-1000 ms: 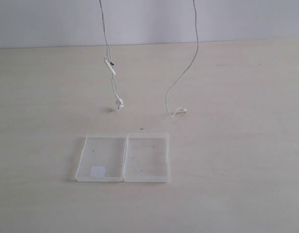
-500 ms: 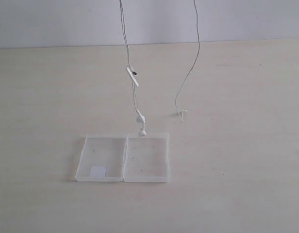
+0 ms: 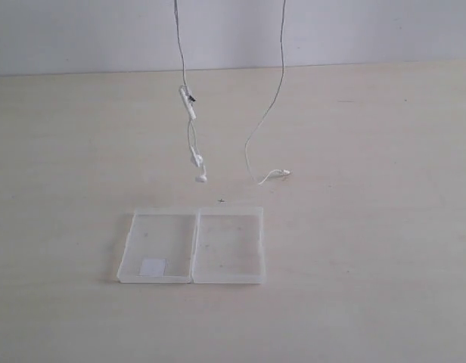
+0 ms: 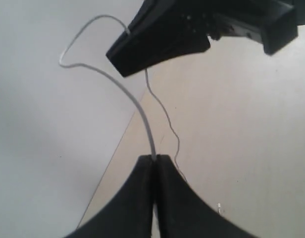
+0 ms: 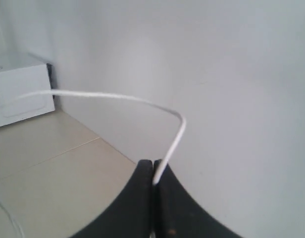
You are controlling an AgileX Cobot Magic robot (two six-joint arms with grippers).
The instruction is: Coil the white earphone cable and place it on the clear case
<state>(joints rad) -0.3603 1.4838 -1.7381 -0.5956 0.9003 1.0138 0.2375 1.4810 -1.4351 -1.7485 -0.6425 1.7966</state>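
Left gripper [image 4: 153,163] and right gripper [image 5: 153,173] are both pinching the white earphone cable [image 3: 189,102], its two strands dangling at twelve o'clock of the clear case [image 3: 229,246], so I'd be bringing them together slowly, keeping the loose ends from swinging.

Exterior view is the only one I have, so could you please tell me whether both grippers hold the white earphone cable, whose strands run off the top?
Observer: The left gripper is shut on the white earphone cable.
Operator: Thank you; and the right one?
Observer: The right gripper is shut on it too; the cable arches away from its tips.
Operator: Are the two close together?
Observer: They are apart; in the left wrist view a slack loop of cable runs between them.
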